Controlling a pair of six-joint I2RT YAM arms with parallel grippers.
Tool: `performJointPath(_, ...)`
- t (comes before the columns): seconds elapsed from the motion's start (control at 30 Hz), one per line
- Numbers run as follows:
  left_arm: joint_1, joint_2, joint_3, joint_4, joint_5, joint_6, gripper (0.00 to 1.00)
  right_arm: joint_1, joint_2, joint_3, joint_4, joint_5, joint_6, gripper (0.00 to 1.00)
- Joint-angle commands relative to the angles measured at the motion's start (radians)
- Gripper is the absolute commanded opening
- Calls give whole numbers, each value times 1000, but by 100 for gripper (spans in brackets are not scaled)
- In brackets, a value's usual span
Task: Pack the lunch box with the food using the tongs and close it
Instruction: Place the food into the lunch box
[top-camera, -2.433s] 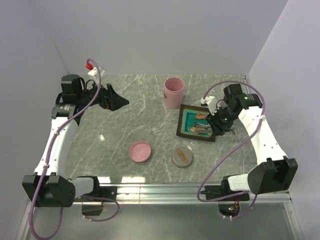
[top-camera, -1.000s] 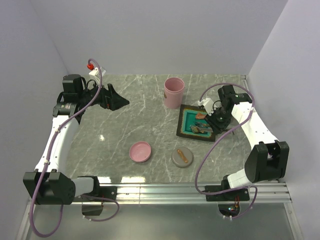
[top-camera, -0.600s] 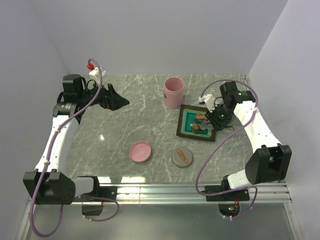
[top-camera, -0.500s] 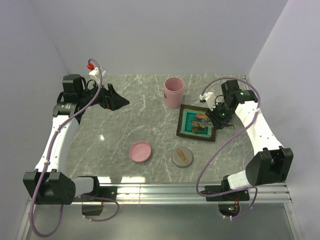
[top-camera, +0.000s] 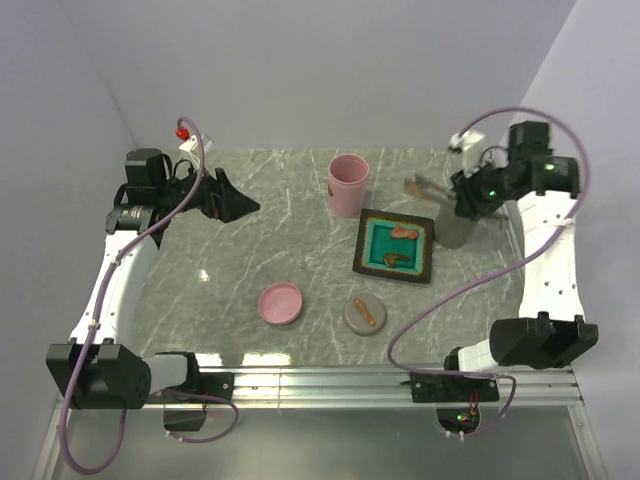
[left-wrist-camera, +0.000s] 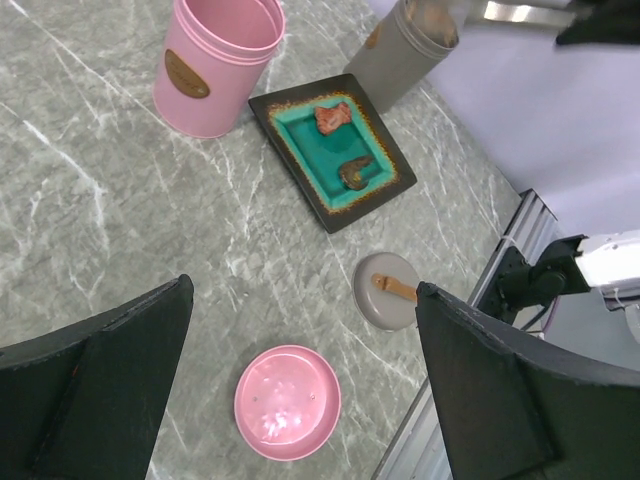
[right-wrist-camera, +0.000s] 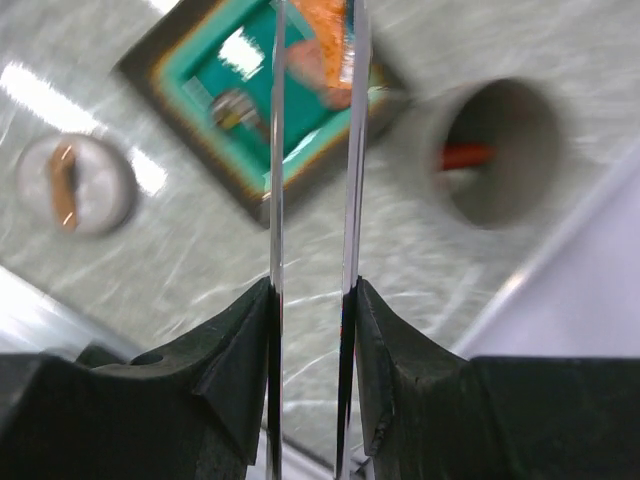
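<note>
Tongs (right-wrist-camera: 277, 150) sit clamped in your right pincer (right-wrist-camera: 310, 300), aimed over the tray (right-wrist-camera: 190, 75) beside the grey cup (right-wrist-camera: 500, 195); your left pincer (left-wrist-camera: 300, 300) stands wide apart.

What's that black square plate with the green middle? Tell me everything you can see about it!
It is a square tray with a black, brown-speckled rim and a glossy teal inside, looking like glazed ceramic. It lies flat on the marble table, between the pink cup and the gray cup, which stands close by one corner. Two food pieces rest in it, apart: an orange-red piece and a darker brown piece.
</note>
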Motion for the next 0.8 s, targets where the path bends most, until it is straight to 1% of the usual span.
performJointPath(0.0, 4, -14, 25, 23, 48, 7, 100, -111, 45, 158, -111, -92, -21, 33)
performJointPath(0.1, 4, -17, 21, 34, 60, -9, 99, -181, 67, 210, -116, -94, -35, 33)
performJointPath(0.27, 4, -25, 15, 51, 62, -20, 99, -249, 91, 213, -116, -88, -64, 33)
performJointPath(0.57, 4, -23, 7, 52, 62, -26, 99, -335, 104, 109, -67, -60, -107, 33)
performJointPath(0.77, 4, -31, -5, 69, 68, -46, 99, -347, 108, 72, -36, -51, -118, 34)
